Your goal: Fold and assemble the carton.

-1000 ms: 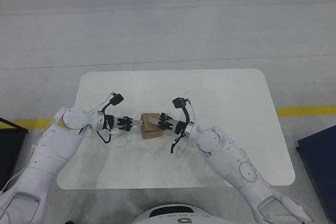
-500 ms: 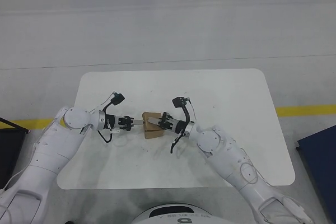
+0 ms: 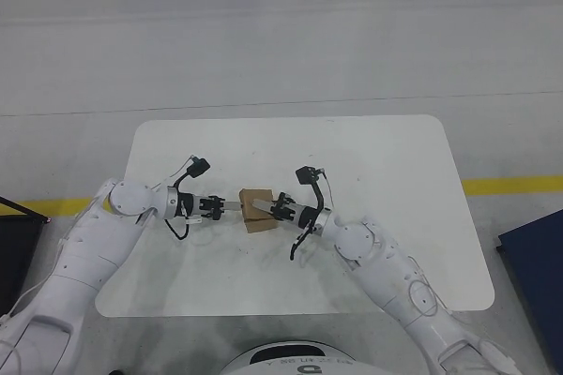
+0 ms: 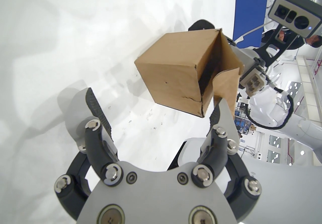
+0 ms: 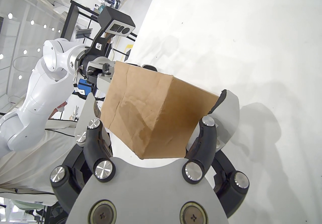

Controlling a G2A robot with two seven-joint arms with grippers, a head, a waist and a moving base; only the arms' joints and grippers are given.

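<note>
Now, carton point(image 3: 257, 208): small brown box, tilted, between the two arms at the middle of the table point(image 3: 375, 159); one end is not closed, its flap point(image 4: 226, 84) standing ajar.
Right claw point(image 5: 158, 99): open around the carton, a finger on each side, at the end away from the flap.
Left claw point(image 4: 156, 101): spread wide, gripping nothing; one fingertip point(image 4: 221, 109) touches the flap's edge.
Change: over the last second the carton and right claw have drifted slightly toward the right arm's side; the left claw has hardly moved, staying at the open end. These are small shifts only.
Meaning: I judge this as lining up the flap for a push; the flap is not yet tucked, so assembly is unfinished.
Writing: the carton's visible faces are plain brown; no label or print that I can read.
</note>
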